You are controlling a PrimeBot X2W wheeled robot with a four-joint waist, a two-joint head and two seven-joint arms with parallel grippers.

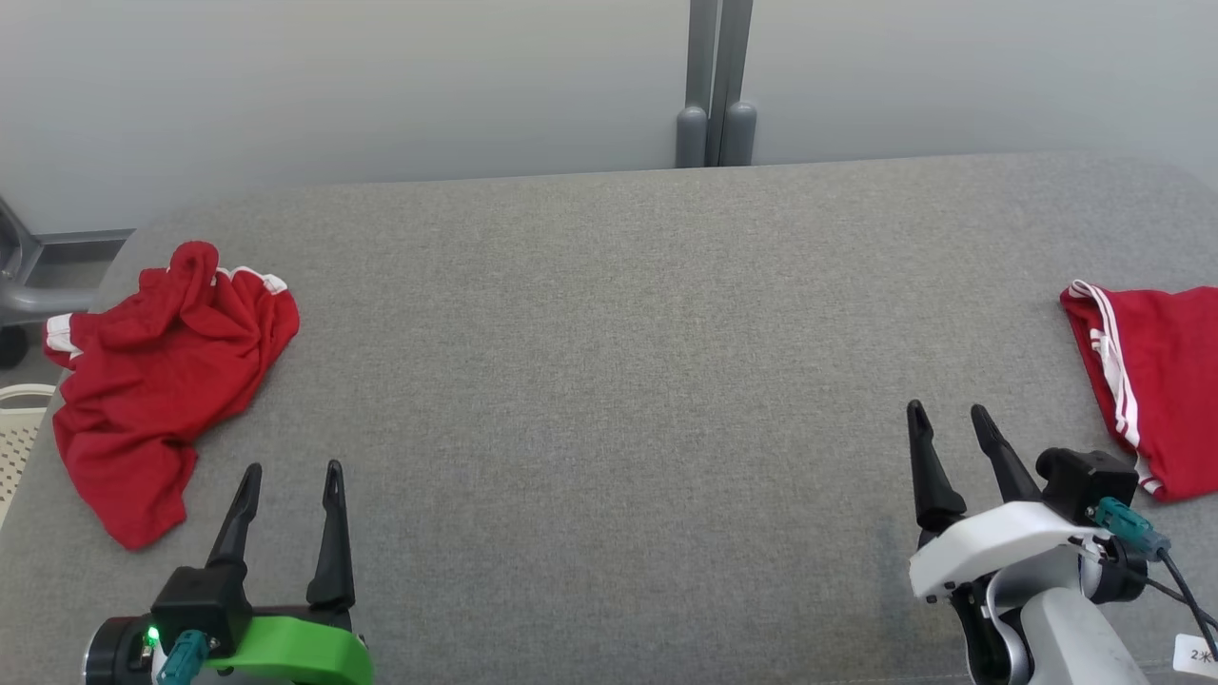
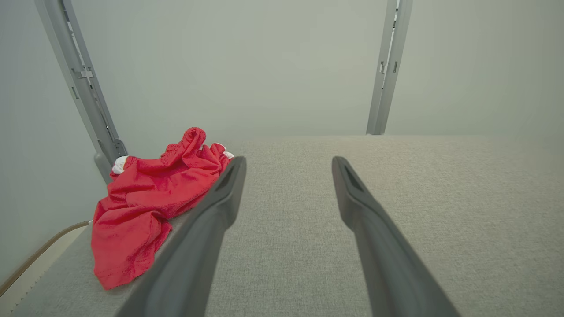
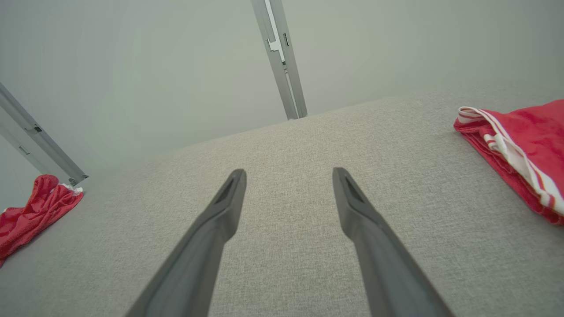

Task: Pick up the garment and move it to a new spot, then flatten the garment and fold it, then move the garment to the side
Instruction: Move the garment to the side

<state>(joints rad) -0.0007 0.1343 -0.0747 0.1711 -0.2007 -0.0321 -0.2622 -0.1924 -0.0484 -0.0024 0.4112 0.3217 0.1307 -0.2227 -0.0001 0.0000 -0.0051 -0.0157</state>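
A crumpled red garment (image 1: 157, 381) with white trim lies in a heap at the table's left edge; it also lies left of my fingers in the left wrist view (image 2: 145, 198) and far left in the right wrist view (image 3: 31, 211). My left gripper (image 1: 290, 476) is open, empty, just right of and nearer than the heap, apart from it (image 2: 288, 165). A second red garment (image 1: 1156, 381) with white stripes lies folded flat at the right edge (image 3: 520, 149). My right gripper (image 1: 947, 414) is open and empty, left of that folded one (image 3: 288, 174).
The grey fabric table (image 1: 609, 381) stretches wide between the two garments. A pale wall and a grey upright post (image 1: 714, 86) stand behind it. A chair base and a white basket (image 1: 19, 428) sit off the left edge.
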